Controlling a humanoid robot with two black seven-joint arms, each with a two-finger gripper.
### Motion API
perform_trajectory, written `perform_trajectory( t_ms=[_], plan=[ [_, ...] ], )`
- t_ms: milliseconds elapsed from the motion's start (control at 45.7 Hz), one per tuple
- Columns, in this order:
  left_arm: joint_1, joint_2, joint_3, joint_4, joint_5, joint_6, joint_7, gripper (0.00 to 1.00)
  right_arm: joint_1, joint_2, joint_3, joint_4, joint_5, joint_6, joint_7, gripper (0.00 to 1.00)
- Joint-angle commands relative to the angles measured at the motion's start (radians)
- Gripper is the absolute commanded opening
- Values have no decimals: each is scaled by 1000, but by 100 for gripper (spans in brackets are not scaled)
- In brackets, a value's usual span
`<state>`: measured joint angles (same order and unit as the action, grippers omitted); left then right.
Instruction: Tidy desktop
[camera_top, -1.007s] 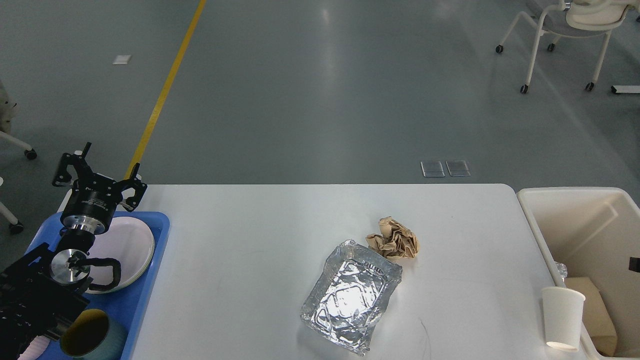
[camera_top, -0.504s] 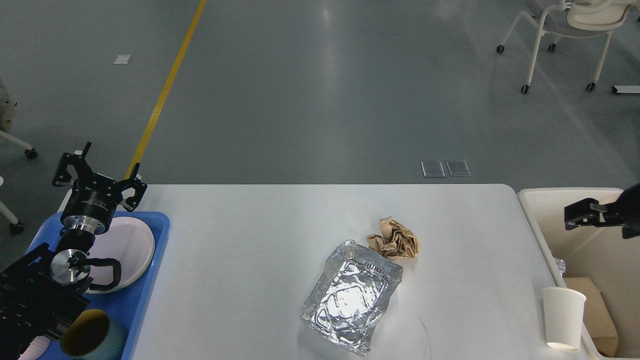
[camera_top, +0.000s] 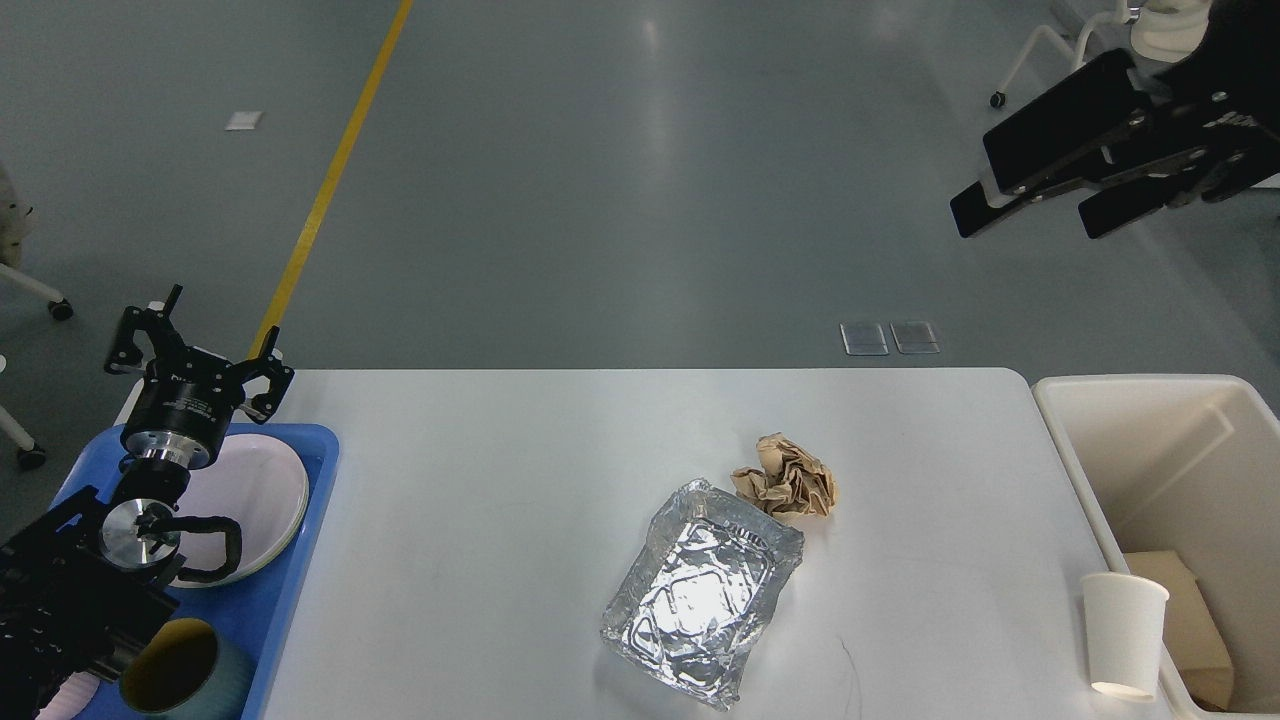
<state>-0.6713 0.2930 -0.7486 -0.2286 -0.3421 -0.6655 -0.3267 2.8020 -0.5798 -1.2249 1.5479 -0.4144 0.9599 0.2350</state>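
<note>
Beyond bin rim (camera_top: 1075, 470), brown box (camera_top: 1195, 625) half-hidden

You see a foil tray (camera_top: 703, 598) touching crumpled paper (camera_top: 788, 478), a paper cup (camera_top: 1124, 634) beside a bin (camera_top: 1150, 400), and a blue tray (camera_top: 300, 560).

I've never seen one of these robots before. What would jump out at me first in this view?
Probably the shiny crumpled foil tray in the middle of the white desktop, with a wad of brown paper touching its far corner. Next, the right gripper hanging open high at upper right, above the floor beyond the cream bin. The left gripper sits open over the blue tray at the left.
</note>
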Motion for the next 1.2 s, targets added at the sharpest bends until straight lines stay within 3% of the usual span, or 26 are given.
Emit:
perform_trajectory(
  t_ms=[0, 22, 131, 197, 394, 525, 898, 1182],
  plan=[
    [-1, 0, 2, 0, 0, 0, 0, 100, -105, 0, -86, -2, -49, 0, -6, 100],
    [-1, 0, 2, 0, 0, 0, 0, 100, -139, 1, -111, -2, -63, 0, -9, 100],
    [-1, 0, 2, 0, 0, 0, 0, 100, -364, 14, -289, 4, -165, -281, -11, 100],
    [-1, 0, 0, 0, 0, 0, 0, 100, -521, 14, -356, -9, -159, -394, -14, 100],
    [-1, 0, 0, 0, 0, 0, 0, 100, -955, 0, -347, -69, 14, -697, -19, 100],
    [-1, 0, 2, 0, 0, 0, 0, 100, -1189, 43, -260, -189, 106, -862, -17, 100],
    [-1, 0, 2, 0, 0, 0, 0, 100, -1443, 95, -168, -419, 186, -888, -33, 100],
    [-1, 0, 2, 0, 0, 0, 0, 100, -1532, 94, -159, -479, 181, -898, -36, 100]
  ],
)
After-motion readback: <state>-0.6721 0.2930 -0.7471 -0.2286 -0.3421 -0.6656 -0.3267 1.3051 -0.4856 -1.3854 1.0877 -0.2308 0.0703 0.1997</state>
